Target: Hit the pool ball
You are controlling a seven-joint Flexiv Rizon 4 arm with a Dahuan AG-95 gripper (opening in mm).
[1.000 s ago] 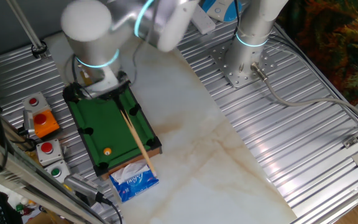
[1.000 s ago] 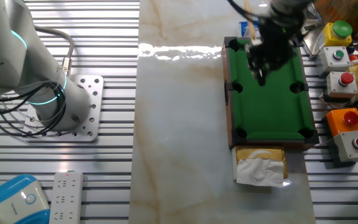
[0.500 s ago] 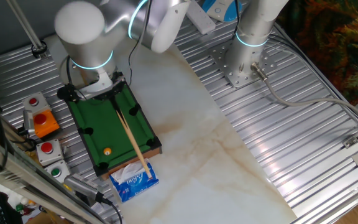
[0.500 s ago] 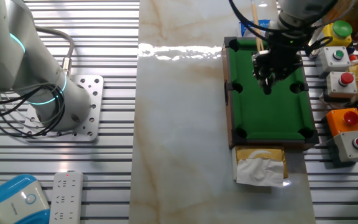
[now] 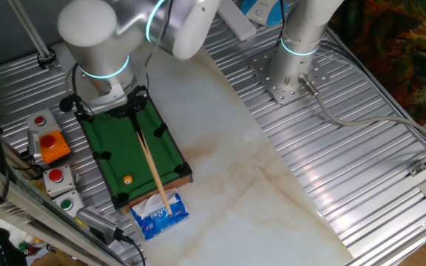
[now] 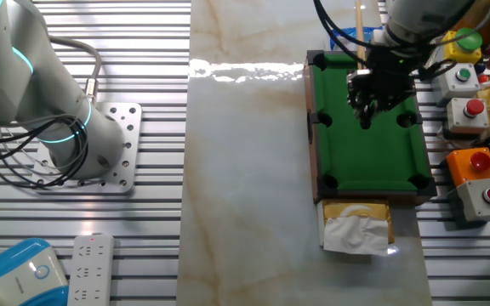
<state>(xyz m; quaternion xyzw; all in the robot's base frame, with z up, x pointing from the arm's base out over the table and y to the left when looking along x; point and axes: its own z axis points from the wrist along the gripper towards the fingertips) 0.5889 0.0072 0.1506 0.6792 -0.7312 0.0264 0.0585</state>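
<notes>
The pool ball (image 5: 128, 179) is tiny and orange-yellow. It lies on the green mini pool table (image 5: 120, 151) near its end by the blue tissue packet. My gripper (image 5: 130, 111) is over the table's far end, shut on a wooden cue stick (image 5: 152, 170). The cue slants down the table, passes just right of the ball and overhangs the packet. In the other fixed view the gripper (image 6: 367, 115) hangs over the pool table (image 6: 373, 157) and the cue (image 6: 361, 21) runs up out of frame. The ball is hidden there.
Button boxes (image 5: 46, 144) stand beside the table, also in the other fixed view (image 6: 475, 174). A blue tissue packet (image 5: 157, 213) and a yellow tissue box (image 6: 356, 225) sit at the table's two ends. A second arm's base (image 5: 294, 66) is bolted nearby.
My gripper has moved sideways toward the button boxes with the cue, bringing the cue closer to the ball. The ball has not moved.
</notes>
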